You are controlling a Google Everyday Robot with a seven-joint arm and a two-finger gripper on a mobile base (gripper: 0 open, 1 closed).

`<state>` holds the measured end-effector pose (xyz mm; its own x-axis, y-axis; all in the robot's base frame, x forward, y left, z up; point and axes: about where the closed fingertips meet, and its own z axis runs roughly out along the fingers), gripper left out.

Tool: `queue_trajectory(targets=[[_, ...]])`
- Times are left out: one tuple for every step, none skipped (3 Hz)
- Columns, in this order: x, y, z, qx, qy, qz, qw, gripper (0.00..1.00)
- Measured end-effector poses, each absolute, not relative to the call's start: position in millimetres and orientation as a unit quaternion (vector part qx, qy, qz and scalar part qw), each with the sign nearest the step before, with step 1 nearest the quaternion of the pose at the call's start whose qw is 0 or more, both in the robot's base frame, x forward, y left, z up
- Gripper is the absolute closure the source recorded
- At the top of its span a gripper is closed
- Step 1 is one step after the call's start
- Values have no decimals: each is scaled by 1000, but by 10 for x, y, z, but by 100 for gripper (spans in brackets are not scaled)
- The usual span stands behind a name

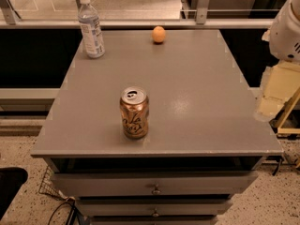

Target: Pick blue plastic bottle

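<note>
Inspecting desk [197, 102], matte grey | can [134, 112]: glossy copper cylinder, upright near front edge | gripper [274, 95]: cream plastic, off right edge, opening cannot tell | orange ball [159, 34]: smooth, near back edge | blue plastic bottle [91, 29]: slim, clear, white cap, upright at back left corner | progress: untouched; reach, grasp, lift outstanding.

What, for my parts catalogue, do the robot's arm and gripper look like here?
At the right edge of the view, the arm shows a rounded white housing with a small cluster of dark dots. Below it, the gripper looks pale cream-yellow, built from flat, angular, boxy parts. No cables or lettering show on either.
</note>
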<state>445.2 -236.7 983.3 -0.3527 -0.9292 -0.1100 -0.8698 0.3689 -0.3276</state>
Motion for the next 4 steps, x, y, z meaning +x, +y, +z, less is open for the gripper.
queue_trajectory(targets=[[4452,-2366,9833,-552,815,-107,140,0],[4496,-2353,9847,-544,818,-107,154,0],[4727,-2277,9830,-522,823,-100,202,0],[5226,-2074,9873,-492,821,-77,280,0]])
